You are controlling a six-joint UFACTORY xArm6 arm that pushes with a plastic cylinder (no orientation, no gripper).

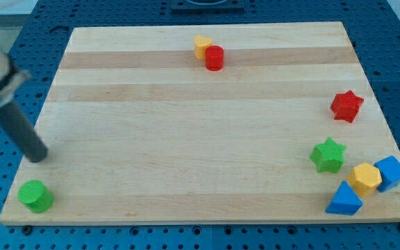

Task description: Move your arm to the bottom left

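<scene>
My dark rod comes in from the view's upper left, and my tip (37, 157) moves low over the wooden board (186, 139) near its left edge. A green cylinder (35, 196) sits just below the tip at the board's bottom left corner, a small gap apart from it. A red cylinder (214, 57) touches a yellow block (201, 46) at the top centre. A red star (346, 106) lies at the right. A green star (328, 155), a yellow hexagonal block (364, 178), a blue block (392, 172) and a blue triangular block (344, 200) cluster at the bottom right.
The board lies on a blue perforated table (5, 229). A dark fixture (207, 5) shows at the view's top edge beyond the board.
</scene>
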